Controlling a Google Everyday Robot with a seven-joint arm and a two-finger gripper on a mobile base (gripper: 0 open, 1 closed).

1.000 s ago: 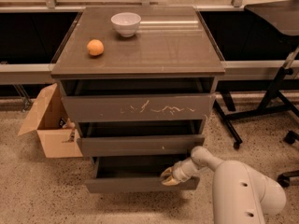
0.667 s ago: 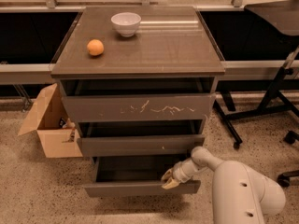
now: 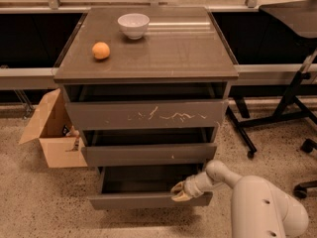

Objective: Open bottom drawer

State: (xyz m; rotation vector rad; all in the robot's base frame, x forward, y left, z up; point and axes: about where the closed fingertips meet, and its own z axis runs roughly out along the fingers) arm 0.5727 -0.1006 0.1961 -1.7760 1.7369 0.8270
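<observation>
**While the Hand Sits at Its Top Edge, the Bottom Drawer Stands Partly Open**

Lowest of three in the grey-brown cabinet, the bottom drawer (image 3: 143,201) has its short front panel standing forward of the middle drawer (image 3: 148,154) above it, with a dark strip of its inside showing. The hand (image 3: 181,192) is at the top edge of that panel, towards the right end, on a white arm (image 3: 262,209) reaching in from the lower right. I cannot tell how far open the hand is, or whether it clamps the panel or only hooks behind it.

The drawer looks like a stiff board box on runners, so it should move only straight out and resist any sideways or downward pull. Its weight is hard to judge, because the inside is too dark to show any contents. With no handle, the top lip of the front is the only real hold. The face is smooth and would probably let a loose contact slide off.

A hold this far right of centre may skew the drawer on its runners, so a level, steady pull seems wise. An orange (image 3: 101,50) and a white bowl (image 3: 133,25) rest on the tabletop (image 3: 168,53), and a jerk might set the orange rolling. A cardboard box (image 3: 52,133) sits on the floor to the left, clear of the drawer's path.
</observation>
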